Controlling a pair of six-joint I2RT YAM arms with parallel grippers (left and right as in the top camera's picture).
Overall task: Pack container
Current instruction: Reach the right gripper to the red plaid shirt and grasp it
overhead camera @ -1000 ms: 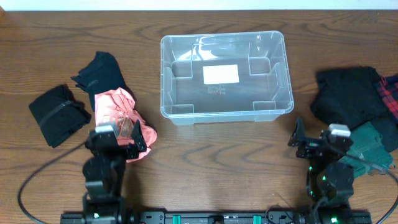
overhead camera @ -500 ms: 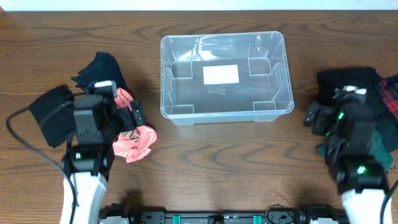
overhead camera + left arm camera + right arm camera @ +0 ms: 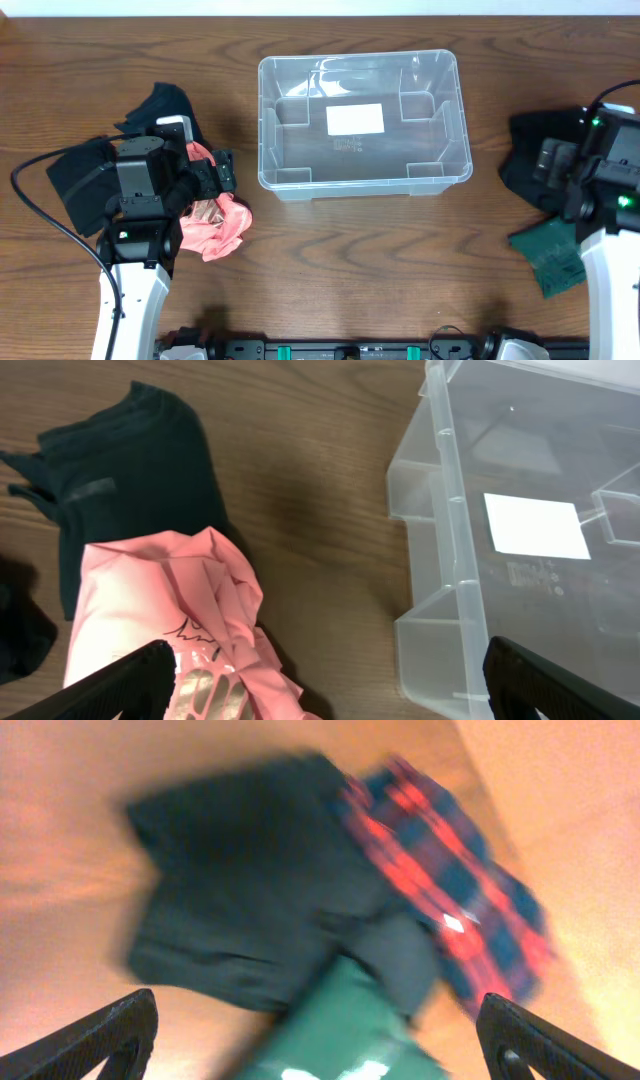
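The clear plastic container (image 3: 266, 130) stands at the table's back centre with only a white label on its base; its left wall shows in the left wrist view (image 3: 440, 560). My left gripper (image 3: 216, 180) is open and empty above a crumpled pink garment (image 3: 222, 228), between it and the container's left wall. The left wrist view shows the pink garment (image 3: 170, 610) under the left finger. My right gripper (image 3: 553, 162) is open and empty above a pile of clothes at the right. The right wrist view, blurred, shows the open jaws (image 3: 320, 1045) over a green garment (image 3: 345, 1020).
A dark garment (image 3: 160, 108) and a folded black one (image 3: 72, 178) lie left of the pink garment. At the right lie a black garment (image 3: 528, 150), a green one (image 3: 552, 262) and a red-and-blue plaid one (image 3: 450, 870). The left arm's cable (image 3: 40, 215) loops over the table.
Both arms have risen from the front edge. The left one has come over the pink garment and the right one has swung right over the clothes pile. Nothing has been gripped.
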